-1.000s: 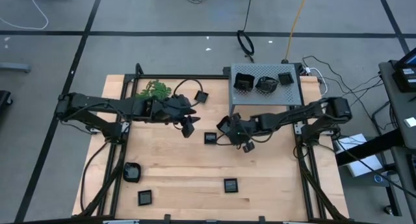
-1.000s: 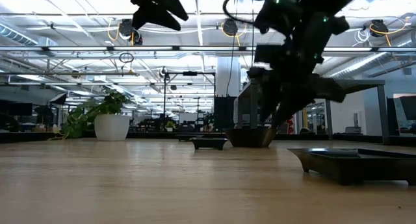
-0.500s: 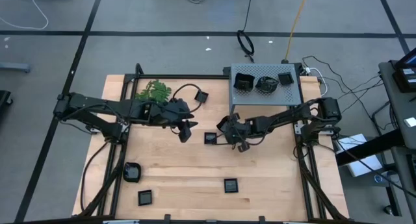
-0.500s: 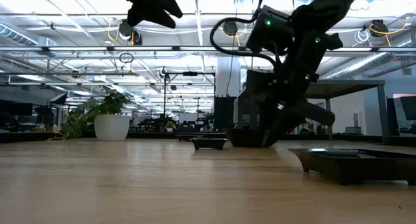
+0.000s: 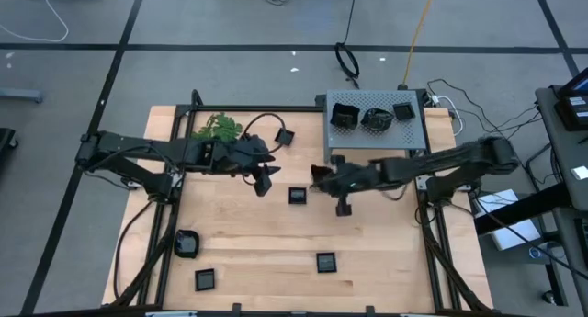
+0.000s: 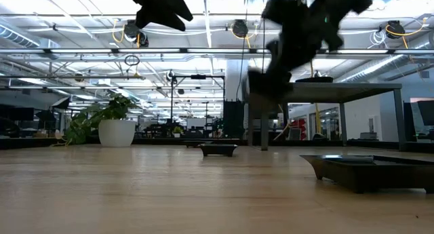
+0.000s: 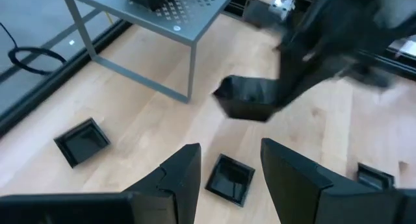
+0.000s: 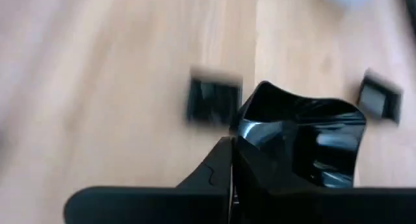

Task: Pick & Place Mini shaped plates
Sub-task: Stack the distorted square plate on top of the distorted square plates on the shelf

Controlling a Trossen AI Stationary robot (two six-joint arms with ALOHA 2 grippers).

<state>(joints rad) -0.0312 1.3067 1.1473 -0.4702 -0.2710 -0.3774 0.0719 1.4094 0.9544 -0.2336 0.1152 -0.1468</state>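
**Plate in the air beside the perforated stand**

Glossy black wavy-edged plate (image 8: pixel 299 146) is up off the light wooden table (image 5: pixel 386 253), pinched at its rim by the right gripper (image 5: pixel 322 178), whose fingers are closed tight on it, just in front of the grey perforated metal stand (image 5: pixel 413 131). On that stand sit three black dishes (image 5: pixel 372 117) in a row. Across the table, the left gripper (image 5: pixel 264 180) hovers above the wood with its fingers (image 7: pixel 185 178) spread and nothing between them, a small square black plate (image 7: pixel 230 179) lying directly below. More small square plates rest on the table: one near the green leafy sprig (image 5: pixel 217 128), one near the front edge (image 5: pixel 325 262), one at the front left corner (image 5: pixel 205 280), with a rounded one (image 5: pixel 186 244) just behind it.
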